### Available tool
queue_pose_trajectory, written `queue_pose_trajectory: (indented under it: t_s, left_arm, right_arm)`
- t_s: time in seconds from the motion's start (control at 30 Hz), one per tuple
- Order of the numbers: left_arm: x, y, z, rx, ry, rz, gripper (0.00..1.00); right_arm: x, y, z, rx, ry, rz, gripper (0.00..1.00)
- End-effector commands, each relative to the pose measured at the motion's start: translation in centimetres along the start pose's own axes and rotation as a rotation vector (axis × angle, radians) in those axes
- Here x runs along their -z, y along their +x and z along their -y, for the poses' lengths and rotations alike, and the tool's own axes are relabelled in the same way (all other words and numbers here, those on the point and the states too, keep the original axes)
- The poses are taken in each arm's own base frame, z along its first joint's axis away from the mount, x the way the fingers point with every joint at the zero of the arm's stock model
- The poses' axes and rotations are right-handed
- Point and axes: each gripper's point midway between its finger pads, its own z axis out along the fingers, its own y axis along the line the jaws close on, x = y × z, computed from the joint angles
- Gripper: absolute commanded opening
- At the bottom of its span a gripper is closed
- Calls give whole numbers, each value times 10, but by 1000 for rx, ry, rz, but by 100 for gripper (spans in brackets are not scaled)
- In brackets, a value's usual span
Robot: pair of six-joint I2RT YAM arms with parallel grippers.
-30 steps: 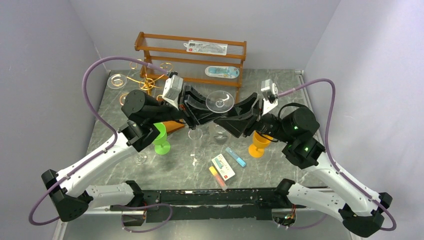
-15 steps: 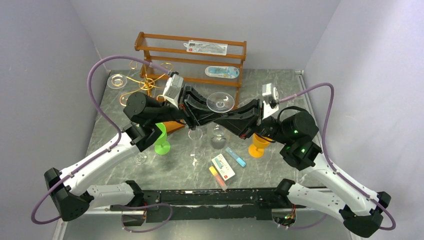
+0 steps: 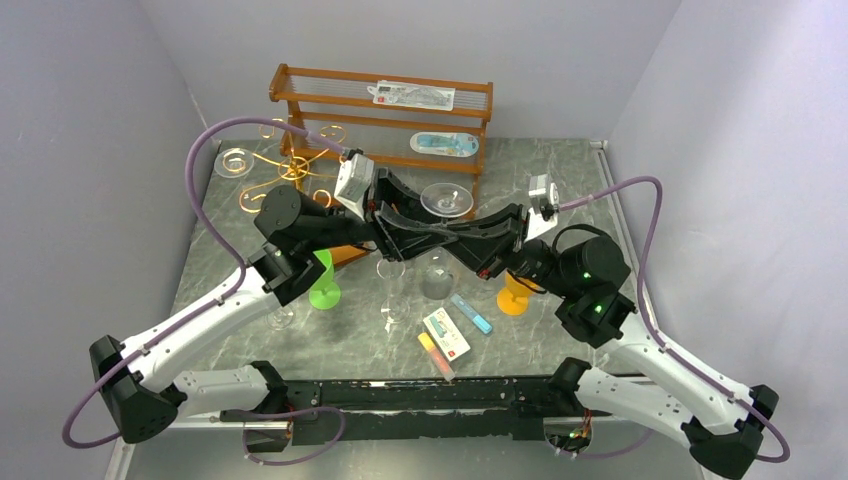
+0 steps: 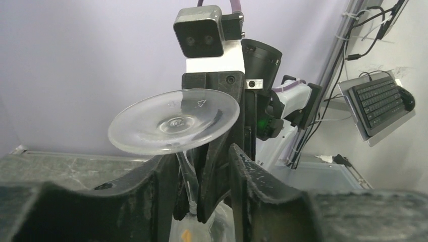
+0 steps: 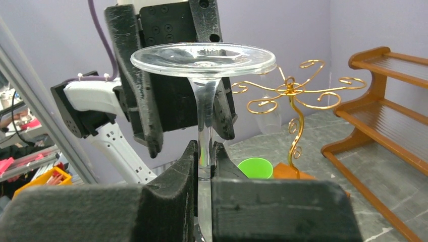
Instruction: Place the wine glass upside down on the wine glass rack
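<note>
Supporting surface: a grey marbled table (image 3: 575, 160) is seen beneath both arms.
Two-tier wooden shelf (image 3: 340, 122): printed packets (image 3: 415, 95) are laid on it; their print is too small to be read.
Wine glass rack (image 3: 290, 165): stood at the far left, well apart from the glass.
Right gripper (image 5: 204, 156): clamped on the stem.
Left gripper (image 4: 199, 166): fingers are parted either side of the stem.
Wine glass (image 3: 446, 200): held foot-up above mid-table; the moulded marks on the foot cannot be read.
Small box (image 3: 446, 335): its label is illegible.
</note>
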Motion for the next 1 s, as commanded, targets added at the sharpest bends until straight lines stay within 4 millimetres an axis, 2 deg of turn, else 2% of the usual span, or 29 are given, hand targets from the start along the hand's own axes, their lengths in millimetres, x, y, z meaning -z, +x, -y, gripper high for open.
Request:
queue_pose_trajectory:
  t_s: [0.0,0.13,0.2,0.37,0.43,0.6,0.73,0.9,0.97]
  left_arm:
    - [7,-25,12,-103,-8,60,50]
    - [16,-25,-5,-128,-135,43,71]
    - [24,-25,-18,-140,-233,28,77]
    - [60,-38,-50,-265,-518,-64,83]
    - [79,-51,-53,-323,-605,-92,83]
    - [119,-92,-46,-402,-773,-44,84]
    - [158,-122,-31,-408,-902,56,84]
    - [209,-145,-12,-395,-1042,172,84]
    - [225,-149,-6,-391,-1079,213,85]
  right_arm:
    - [4,-14,18,-1,106,73,0]
    - [7,-19,28,-5,170,103,0]
    - [8,-21,36,-8,213,114,0]
    - [6,-23,56,2,318,118,0]
    - [1,-19,66,14,356,100,0]
    - [-18,-10,83,52,389,75,0]
    - [-39,3,108,99,447,31,0]
    - [-67,10,128,116,482,10,0]
    - [-80,22,138,117,489,-18,0]
